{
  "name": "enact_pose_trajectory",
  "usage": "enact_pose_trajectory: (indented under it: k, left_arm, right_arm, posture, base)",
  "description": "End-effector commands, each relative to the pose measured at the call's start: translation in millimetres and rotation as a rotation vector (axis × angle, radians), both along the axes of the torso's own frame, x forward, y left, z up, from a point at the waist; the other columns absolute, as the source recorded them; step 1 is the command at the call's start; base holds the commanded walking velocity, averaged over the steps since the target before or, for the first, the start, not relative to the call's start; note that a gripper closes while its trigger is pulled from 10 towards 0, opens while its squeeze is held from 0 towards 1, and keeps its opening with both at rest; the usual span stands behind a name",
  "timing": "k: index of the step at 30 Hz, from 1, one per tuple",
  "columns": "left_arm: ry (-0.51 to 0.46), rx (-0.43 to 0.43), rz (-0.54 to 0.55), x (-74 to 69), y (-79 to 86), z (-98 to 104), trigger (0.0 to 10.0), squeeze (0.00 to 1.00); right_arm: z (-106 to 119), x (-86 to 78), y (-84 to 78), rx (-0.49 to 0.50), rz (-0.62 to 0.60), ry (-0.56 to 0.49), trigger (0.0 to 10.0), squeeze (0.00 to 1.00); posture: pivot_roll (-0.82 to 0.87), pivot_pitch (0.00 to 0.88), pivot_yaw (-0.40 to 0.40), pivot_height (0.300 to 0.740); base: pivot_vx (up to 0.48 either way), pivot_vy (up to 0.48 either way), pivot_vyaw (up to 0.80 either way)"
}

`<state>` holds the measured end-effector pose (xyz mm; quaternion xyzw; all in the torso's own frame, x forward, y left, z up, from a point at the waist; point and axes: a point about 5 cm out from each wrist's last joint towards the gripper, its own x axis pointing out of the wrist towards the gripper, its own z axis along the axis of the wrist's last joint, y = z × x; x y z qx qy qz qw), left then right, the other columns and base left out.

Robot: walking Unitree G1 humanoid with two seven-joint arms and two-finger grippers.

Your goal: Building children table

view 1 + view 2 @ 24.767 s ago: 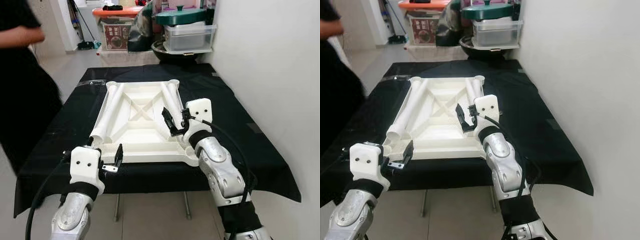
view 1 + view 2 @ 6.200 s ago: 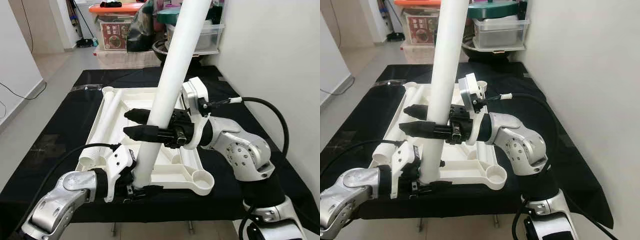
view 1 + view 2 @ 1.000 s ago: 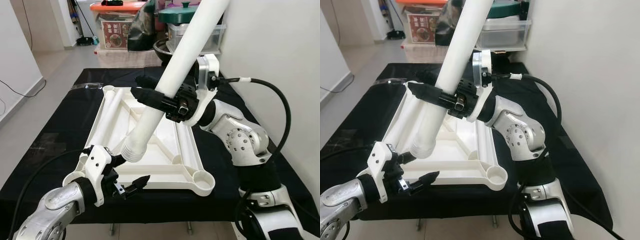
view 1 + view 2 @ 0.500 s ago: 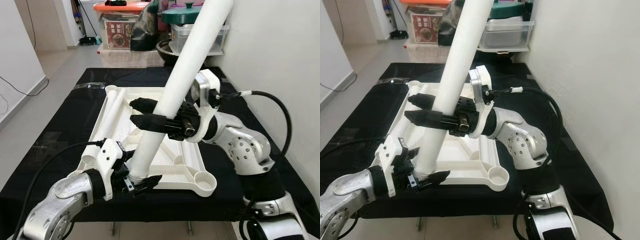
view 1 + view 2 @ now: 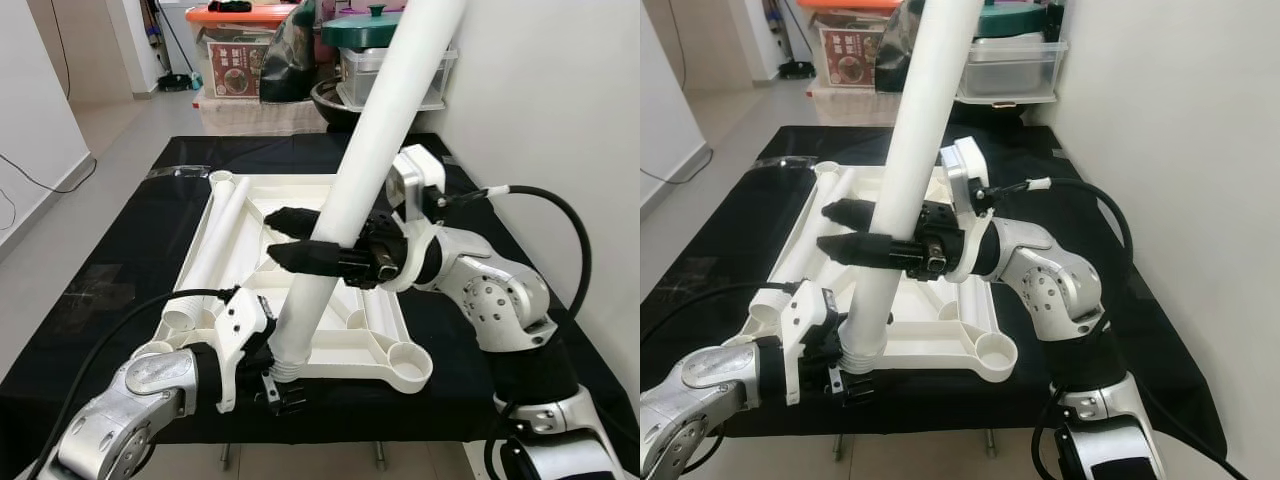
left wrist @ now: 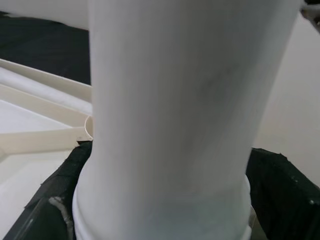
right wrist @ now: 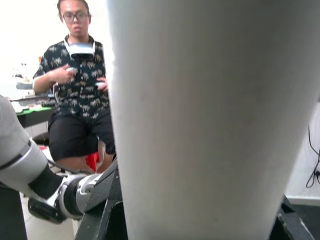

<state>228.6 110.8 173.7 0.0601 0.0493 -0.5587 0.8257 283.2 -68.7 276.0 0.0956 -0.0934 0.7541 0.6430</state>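
Both grippers clamped on white table leg [image 5: 350, 215]: right gripper [image 5: 290, 240] pinching mid-shaft, left gripper [image 5: 275, 385] pinching threaded base at 6 o'clock, over tabletop's near edge.

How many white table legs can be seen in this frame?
3: one leg held tilted by both grippers over the tabletop's near edge, one lying along the tabletop's left side, one along its right side. Others may be hidden.

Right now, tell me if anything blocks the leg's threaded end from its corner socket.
Nothing visible does. The leg, held by the right gripper and left gripper, stands with its end at the middle of the tabletop's near edge.
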Motion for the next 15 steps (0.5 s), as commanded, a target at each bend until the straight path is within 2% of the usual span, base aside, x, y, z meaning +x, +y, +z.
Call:
enact_pose_trajectory:
  k: [1,2,3,4,7,9,15]
  left_arm:
    - [-0.005,0.002,-0.080,-3.7,-13.2,-0.4,10.0,0.00]
    - [-0.012,0.003,-0.073,-2.3,-12.5,-0.1,10.0,0.00]
    - [-0.033,-0.004,-0.045,1.8,-11.5,1.6,3.5,0.00]
    - [-0.041,-0.013,-0.026,4.2,-11.1,2.8,0.0,0.00]
    - [-0.049,-0.023,-0.007,6.8,-10.5,3.9,0.0,0.00]
    - [-0.084,-0.089,0.062,13.4,-7.1,11.7,0.0,0.00]
    - [-0.102,-0.109,0.079,15.2,-6.7,14.5,0.0,0.00]
  right_arm:
    - [4.9,-13.5,18.2,0.034,0.110,-0.033,0.0,0.00]
    - [4.8,-13.3,18.5,0.034,0.108,-0.034,0.0,0.00]
    - [4.9,-12.6,18.8,0.036,0.099,-0.034,0.0,0.00]
    - [4.9,-12.2,18.7,0.038,0.093,-0.034,0.0,0.00]
    - [4.9,-11.7,18.5,0.040,0.087,-0.035,0.0,0.00]
    - [5.0,-10.7,17.4,0.043,0.073,-0.034,0.0,0.00]
    - [4.3,-9.4,15.8,0.039,0.062,-0.033,0.0,0.00]
  posture:
    - [0.05,0.000,-0.007,0.740]
    - [0.05,0.000,-0.007,0.740]
    - [0.05,0.000,-0.008,0.740]
    - [0.05,0.000,-0.008,0.740]
    - [0.05,0.000,-0.008,0.740]
    - [0.04,0.000,-0.006,0.740]
    - [0.04,0.000,-0.007,0.740]
  base:
    - [0.000,0.000,0.00]
    - [0.000,0.000,0.00]
    - [0.000,0.000,0.00]
    - [0.000,0.000,0.00]
    - [0.000,0.000,0.00]
    - [0.000,0.000,0.00]
    - [0.000,0.000,0.00]
